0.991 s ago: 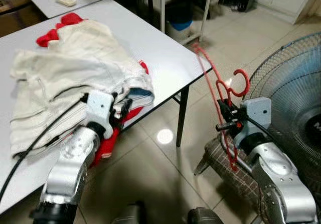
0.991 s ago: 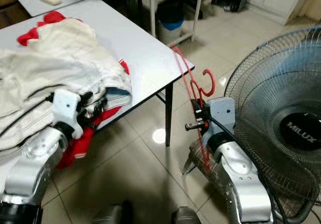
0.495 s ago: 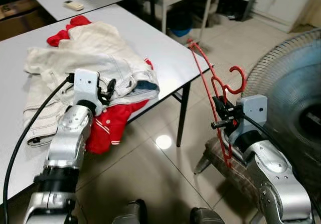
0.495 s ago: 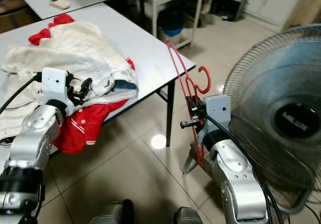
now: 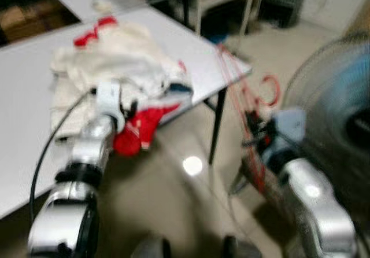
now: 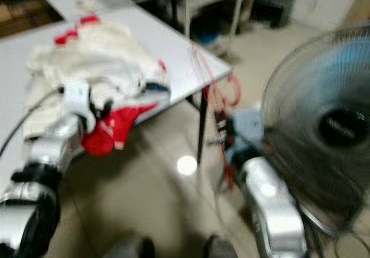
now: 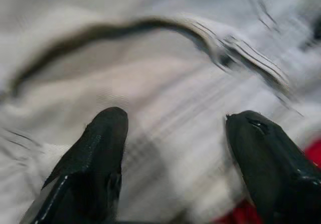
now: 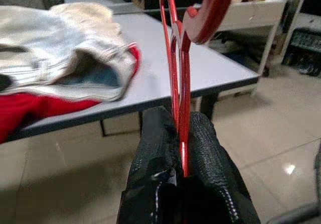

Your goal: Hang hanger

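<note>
Now head views: whole picture blurred and shifted against half a second ago, so the camera moved; red hanger (image 5: 245, 104) upright beside the worktop (image 5: 34, 78) corner, unhung
Left wrist view: left pincer (image 7: 173, 153) apart over pale clothes (image 7: 165, 68)
Right wrist view: right pincer (image 8: 181, 156) clamped together on the hanger, as before
</note>
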Robot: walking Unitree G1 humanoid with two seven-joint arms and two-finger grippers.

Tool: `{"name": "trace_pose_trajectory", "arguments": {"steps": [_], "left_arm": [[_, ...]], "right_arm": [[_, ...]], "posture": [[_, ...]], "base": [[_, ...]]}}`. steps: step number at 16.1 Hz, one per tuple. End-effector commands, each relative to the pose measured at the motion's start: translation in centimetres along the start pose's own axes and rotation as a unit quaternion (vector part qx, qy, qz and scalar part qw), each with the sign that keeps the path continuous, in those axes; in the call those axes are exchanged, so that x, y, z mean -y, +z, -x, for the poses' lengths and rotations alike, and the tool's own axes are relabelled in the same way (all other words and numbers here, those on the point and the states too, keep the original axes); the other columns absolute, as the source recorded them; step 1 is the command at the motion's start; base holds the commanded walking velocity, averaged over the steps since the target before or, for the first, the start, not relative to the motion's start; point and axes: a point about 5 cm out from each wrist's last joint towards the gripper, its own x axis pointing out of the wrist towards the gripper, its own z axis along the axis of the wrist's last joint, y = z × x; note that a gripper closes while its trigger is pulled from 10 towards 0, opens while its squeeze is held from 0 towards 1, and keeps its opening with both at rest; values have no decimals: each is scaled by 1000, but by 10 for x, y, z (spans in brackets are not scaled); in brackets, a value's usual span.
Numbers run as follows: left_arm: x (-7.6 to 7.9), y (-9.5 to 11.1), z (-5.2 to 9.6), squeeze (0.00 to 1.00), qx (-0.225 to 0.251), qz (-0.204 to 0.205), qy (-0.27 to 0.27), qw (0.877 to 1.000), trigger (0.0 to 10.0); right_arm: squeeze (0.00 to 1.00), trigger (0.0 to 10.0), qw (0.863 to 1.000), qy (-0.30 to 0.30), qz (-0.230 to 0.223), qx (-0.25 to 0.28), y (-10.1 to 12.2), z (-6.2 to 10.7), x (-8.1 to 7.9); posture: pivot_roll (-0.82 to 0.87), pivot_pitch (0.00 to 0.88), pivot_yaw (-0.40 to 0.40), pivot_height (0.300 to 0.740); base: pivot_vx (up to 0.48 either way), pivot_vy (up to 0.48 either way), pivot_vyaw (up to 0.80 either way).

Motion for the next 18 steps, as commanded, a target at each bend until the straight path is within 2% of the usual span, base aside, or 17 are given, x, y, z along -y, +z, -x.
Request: {"name": "trace_pose_trajectory", "arguments": {"steps": [1,6,7,8,9,11,18], "left_arm": [[8,-7,-4,0,-24,-6,-21,999,10000],[7,-9,-9,0,-55,-27,-42,997,10000],[7,-9,-9,0,-59,-35,-48,997,8863],[9,-9,-10,0,-59,-40,-52,996,4941],[14,-11,-11,0,-61,-37,-58,996,1569],[23,-14,-11,0,-62,-30,-69,995,0],[23,-14,-12,0,-59,-26,-71,995,0]], "right_arm": [[0,10000,1000,6,6,4,3,0,-1],[0,10000,1000,11,15,5,4,-3,-2],[0,10000,1000,10,14,4,3,-1,-3],[0,10000,1000,9,13,2,2,0,-4],[0,10000,1000,6,12,-2,-1,2,-3],[0,10000,1000,4,10,-4,-2,2,-3],[0,10000,1000,2,12,-12,-6,4,-2]], "posture": [[-121,111,52,740],[-117,115,69,740],[-112,121,76,740],[-111,122,78,740],[-109,122,78,740],[-114,116,76,740],[-120,112,69,740]], "base": [[0,0,0],[0,0,0],[0,0,0],[0,0,0],[0,0,0],[0,0,0],[0,0,0]]}}
